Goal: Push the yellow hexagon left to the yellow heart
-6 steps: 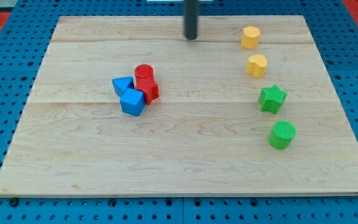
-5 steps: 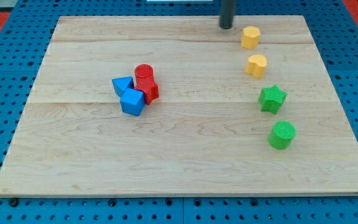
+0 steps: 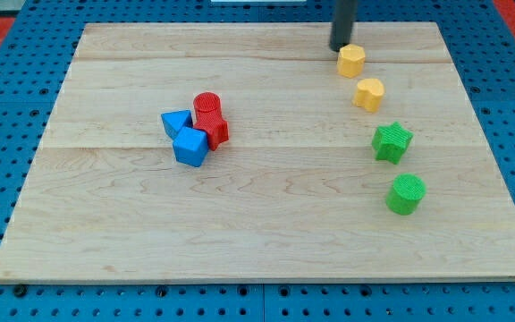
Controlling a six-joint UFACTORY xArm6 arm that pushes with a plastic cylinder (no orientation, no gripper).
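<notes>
The yellow hexagon sits near the view's top right of the wooden board. The yellow heart lies just below it and slightly to the right, with a small gap between them. My tip is at the hexagon's upper left edge, touching or nearly touching it. The rod rises out of the view's top.
A green star and a green cylinder stand in a column below the heart. Left of centre is a cluster: a red cylinder, a red block, a blue triangle and a blue cube.
My tip has moved right along the view's top and come beside the yellow hexagon. The hexagon has shifted slightly left and down. The other blocks have not moved.
</notes>
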